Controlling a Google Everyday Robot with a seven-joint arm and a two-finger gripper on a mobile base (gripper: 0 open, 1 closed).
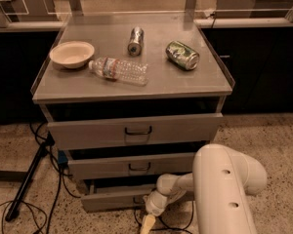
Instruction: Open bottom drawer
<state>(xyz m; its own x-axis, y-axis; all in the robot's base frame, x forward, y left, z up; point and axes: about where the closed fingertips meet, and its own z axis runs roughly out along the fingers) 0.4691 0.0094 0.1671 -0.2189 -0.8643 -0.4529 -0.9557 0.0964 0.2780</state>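
The bottom drawer (110, 200) is the lowest and narrowest grey front of the cabinet and stands slightly pulled out, with a dark gap above it. Its small dark handle (137, 199) is partly hidden by my wrist. My gripper (147, 223) hangs just in front of and below the handle, near the floor, pointing down with a yellowish tip. My white arm (224, 189) reaches in from the lower right. The middle drawer (132, 165) and the top drawer (134, 129) sit above, both slightly out.
On the cabinet top (185, 82) lie a cream bowl (72, 53), a plastic water bottle (119, 70), a silver can (135, 40) and a green can (182, 54). Cables and a black stand leg (27, 179) lie on the speckled floor at left.
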